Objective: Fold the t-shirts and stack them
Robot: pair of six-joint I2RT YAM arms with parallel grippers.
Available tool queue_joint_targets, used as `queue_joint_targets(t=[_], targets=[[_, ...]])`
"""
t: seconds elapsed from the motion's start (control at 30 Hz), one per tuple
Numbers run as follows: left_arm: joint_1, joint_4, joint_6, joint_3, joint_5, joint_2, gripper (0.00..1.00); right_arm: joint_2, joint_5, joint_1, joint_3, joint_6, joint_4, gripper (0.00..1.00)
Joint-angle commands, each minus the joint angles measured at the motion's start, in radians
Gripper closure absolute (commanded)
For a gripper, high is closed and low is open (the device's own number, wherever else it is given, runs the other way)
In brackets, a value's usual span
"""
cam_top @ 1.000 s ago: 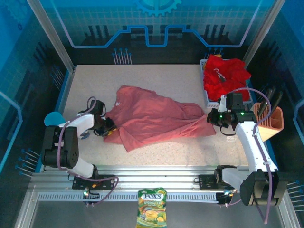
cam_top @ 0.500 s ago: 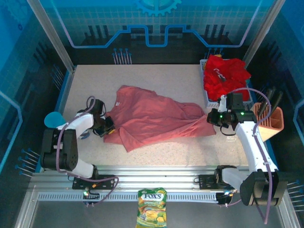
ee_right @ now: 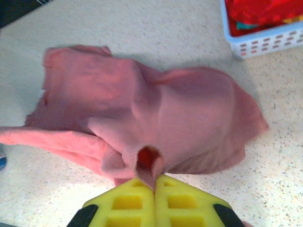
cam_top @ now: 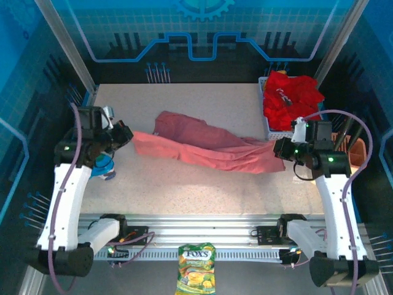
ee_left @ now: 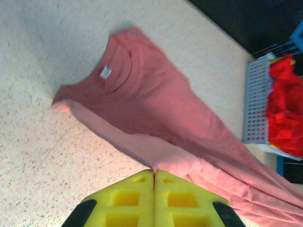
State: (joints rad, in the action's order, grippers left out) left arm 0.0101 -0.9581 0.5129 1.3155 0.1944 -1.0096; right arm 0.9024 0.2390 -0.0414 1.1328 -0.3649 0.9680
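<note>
A faded salmon-pink t-shirt (cam_top: 202,144) hangs stretched across the middle of the table, lifted at both ends. My left gripper (cam_top: 127,134) is shut on its left edge, and the cloth (ee_left: 156,127) runs out from between the yellow pads (ee_left: 137,194), collar and white tag toward the far left. My right gripper (cam_top: 277,149) is shut on the right end, where a fold of hem (ee_right: 150,163) is pinched between the pads (ee_right: 177,201). Bright red t-shirts (cam_top: 290,95), one with a small white print, are heaped in the white mesh basket (cam_top: 270,126) at the back right.
An orange holder (cam_top: 359,153) stands right of the right arm. A blue object (cam_top: 103,166) lies at the table's left edge below the left gripper. A candy bag (cam_top: 196,268) lies in front of the rail. The speckled tabletop (cam_top: 202,190) lies bare in front of the shirt.
My left gripper shut on the shirt's left edge and rose straight up. The right arm lifted too, and the shirt went from lying spread to hanging stretched.
</note>
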Motion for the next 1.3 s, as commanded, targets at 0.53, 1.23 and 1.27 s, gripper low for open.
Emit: queue_joint_targets(t=[0.53, 1.23, 1.27], targets=[[0.015, -0.291, -0.156, 0.574, -0.107, -0.069, 1.0, 0.046, 0.215, -0.018, 0.333, -0.001, 0.131, 1.0], [0.068, -0.174, -0.209, 0.361, -0.127, -0.115, 1.0, 0.134, 0.168, 0.029, -0.334, -0.074, -0.045, 0.87], [0.068, -0.172, -0.209, 0.356, -0.127, -0.117, 1.0, 0.133, 0.158, 0.04, -0.35, -0.084, -0.052, 0.87]])
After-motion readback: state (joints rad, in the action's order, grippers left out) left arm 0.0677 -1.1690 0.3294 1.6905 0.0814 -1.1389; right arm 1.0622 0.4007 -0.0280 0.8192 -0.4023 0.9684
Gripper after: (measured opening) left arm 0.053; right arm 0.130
